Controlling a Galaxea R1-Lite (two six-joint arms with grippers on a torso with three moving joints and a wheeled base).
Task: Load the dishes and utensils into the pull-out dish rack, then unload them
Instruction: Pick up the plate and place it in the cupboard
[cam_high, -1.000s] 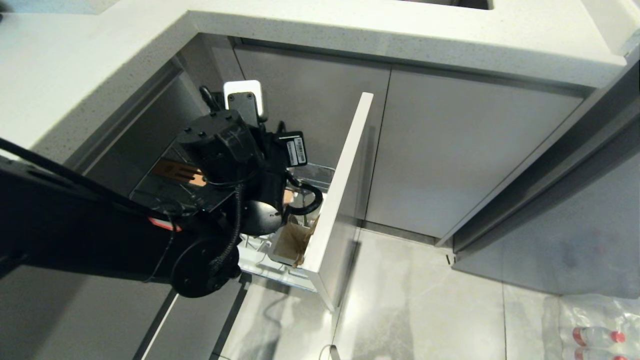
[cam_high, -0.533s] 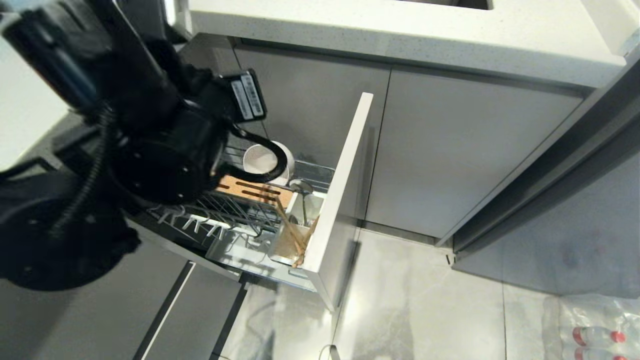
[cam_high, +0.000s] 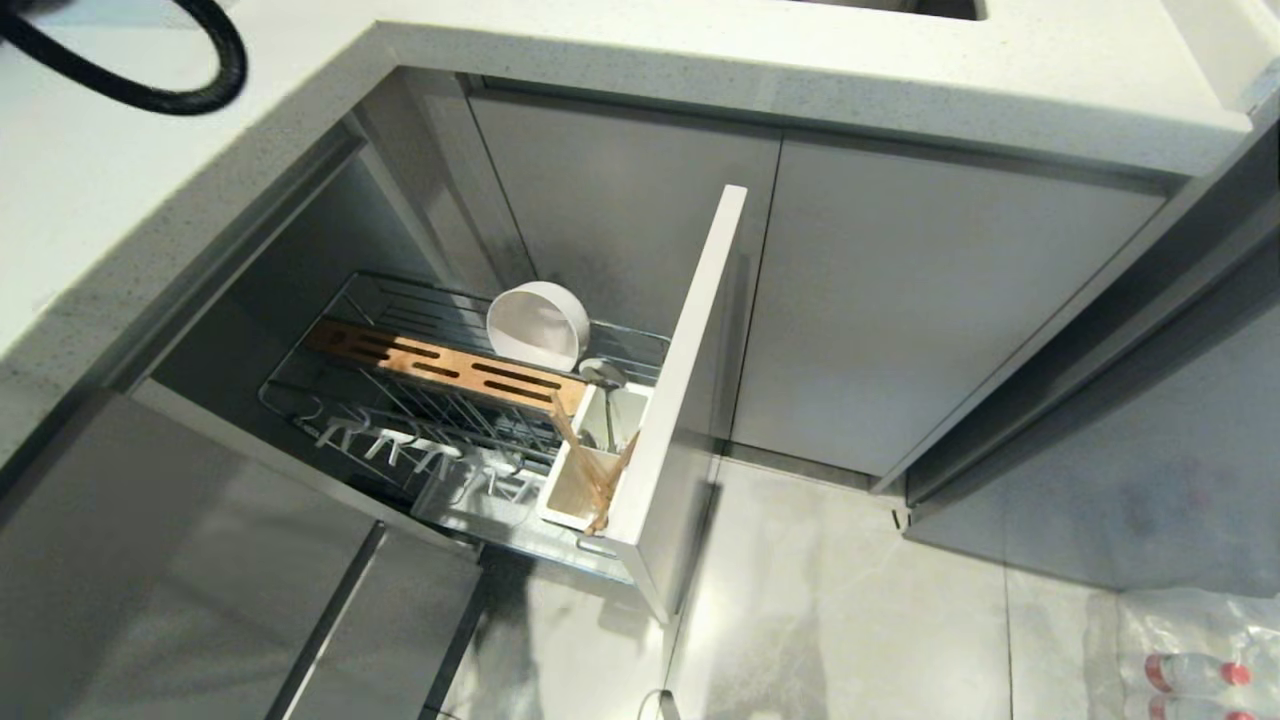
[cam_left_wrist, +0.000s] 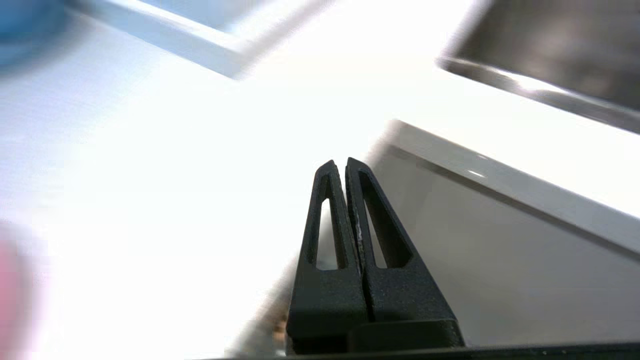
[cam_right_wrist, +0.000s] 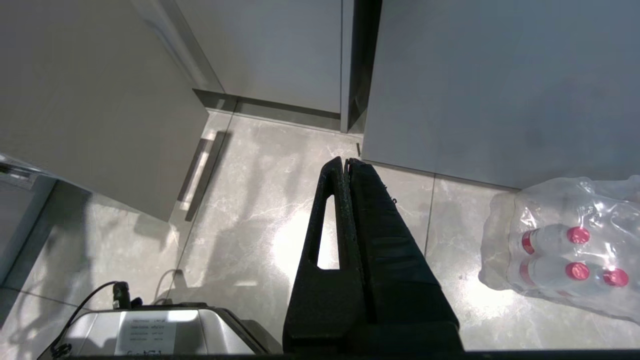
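The pull-out dish rack (cam_high: 330, 415) stands drawn out from under the counter, its pale front panel (cam_high: 690, 380) facing right. A white bowl (cam_high: 537, 325) rests on its side at the rack's back, behind the wooden strip (cam_high: 450, 368). In the white utensil cup (cam_high: 562, 508) stand the chopsticks (cam_high: 578, 455), and the spoon (cam_high: 603, 373) sits at its far end. My left gripper (cam_left_wrist: 340, 162) is shut and empty, up by the white countertop's edge. My right gripper (cam_right_wrist: 346, 160) is shut and empty, parked over the floor.
A steel sink (cam_left_wrist: 550, 55) lies beyond the countertop (cam_high: 700, 60). Grey cabinet doors (cam_high: 900, 300) flank the rack. A pack of water bottles (cam_right_wrist: 565, 250) lies on the tiled floor at the right. A black cable (cam_high: 150, 90) loops over the counter at the top left.
My left arm has lifted out of the rack and swung up to the left, out of the head view. The bowl, chopsticks and spoon stay in the rack.
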